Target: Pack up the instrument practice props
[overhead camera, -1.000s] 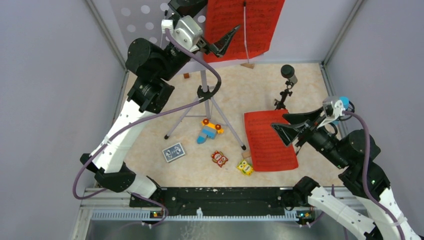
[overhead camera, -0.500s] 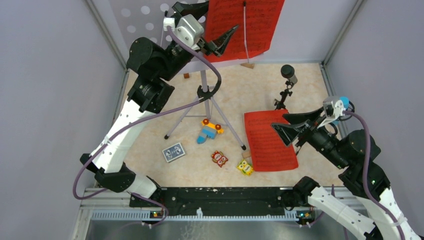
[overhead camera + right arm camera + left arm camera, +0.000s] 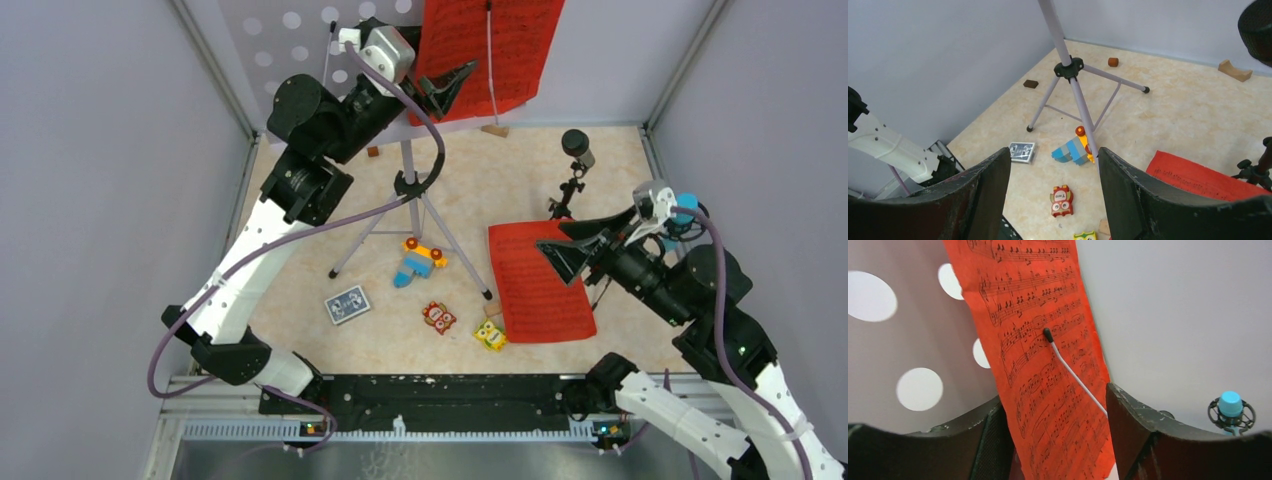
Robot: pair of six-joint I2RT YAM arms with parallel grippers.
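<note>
Sheets of red music turn up in two places. We see one red sheet (image 3: 490, 45) standing against the grey punched desk of the music stand (image 3: 290, 40) at the back of the worktop (image 3: 470, 175). A thin white wire arm (image 3: 1073, 375) with a black tip lies across the sheet, and the stand's silver legs (image 3: 420, 210) spread on the worktop below. The left gripper (image 3: 1053, 392) is raised to the desk with its fingers spread wide. In the left wrist view the lower part of that sheet runs between them, with the fingers well apart, so we judge it has hold of nothing. A second red sheet (image 3: 530, 290) lies flat on the right half of the worktop. The right gripper (image 3: 552, 240) hangs above it, also wide open and empty. Just beyond the flat sheet a dark microphone (image 3: 577, 145) stands on a small black tripod (image 3: 567, 195). A blue microphone (image 3: 685, 212) shows at the right edge, mostly hidden behind the right arm, and we cannot tell what it rests on. Between the stand's legs and the flat sheet lie a blue and orange toy (image 3: 418, 262), a red owl block (image 3: 438, 317) and a yellow block (image 3: 490, 335), the last just beside the sheet's near left corner. A blue-patterned card deck (image 3: 348, 304) lies to their left.
</note>
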